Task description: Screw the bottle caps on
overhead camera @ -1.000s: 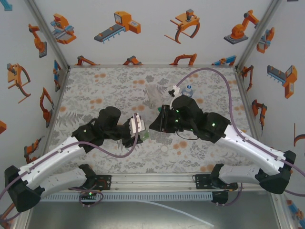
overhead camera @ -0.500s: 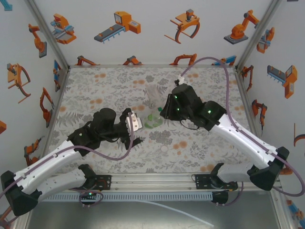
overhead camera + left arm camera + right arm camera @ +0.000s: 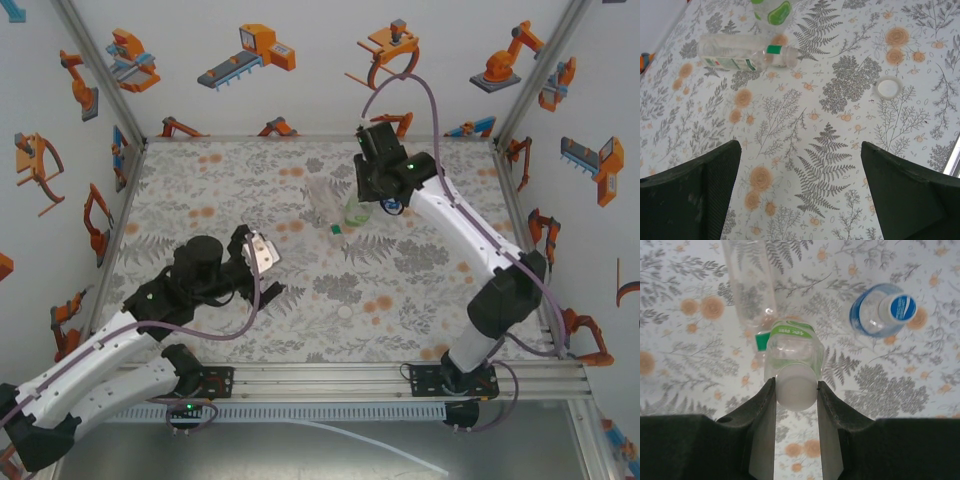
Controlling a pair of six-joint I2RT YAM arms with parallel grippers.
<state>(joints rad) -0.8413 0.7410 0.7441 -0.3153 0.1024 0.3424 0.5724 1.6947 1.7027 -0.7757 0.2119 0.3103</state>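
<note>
My right gripper (image 3: 795,385) is shut on the white cap (image 3: 796,390) of the green-tinted bottle (image 3: 792,347), which points straight down below it. From above, this gripper (image 3: 352,203) and bottle (image 3: 353,214) are at the far middle of the table. The colourless bottle (image 3: 750,285) lies on its side beside them, with a green band at its neck. A bottle with a blue label (image 3: 875,315) stands to the right and wears a whitish-blue cap (image 3: 902,307). My left gripper (image 3: 268,272) is open and holds nothing. A loose white cap (image 3: 888,87) lies ahead of it on the right.
The floral tablecloth (image 3: 200,190) covers the table. Printed walls close off the left, far and right sides. The loose white cap (image 3: 345,312) lies near the middle front. The right arm's cable (image 3: 425,100) arches over the far edge.
My left gripper has opened, let go of the green-tinted bottle and moved a little to the left. My right gripper has carried that bottle by its cap toward the far side.
</note>
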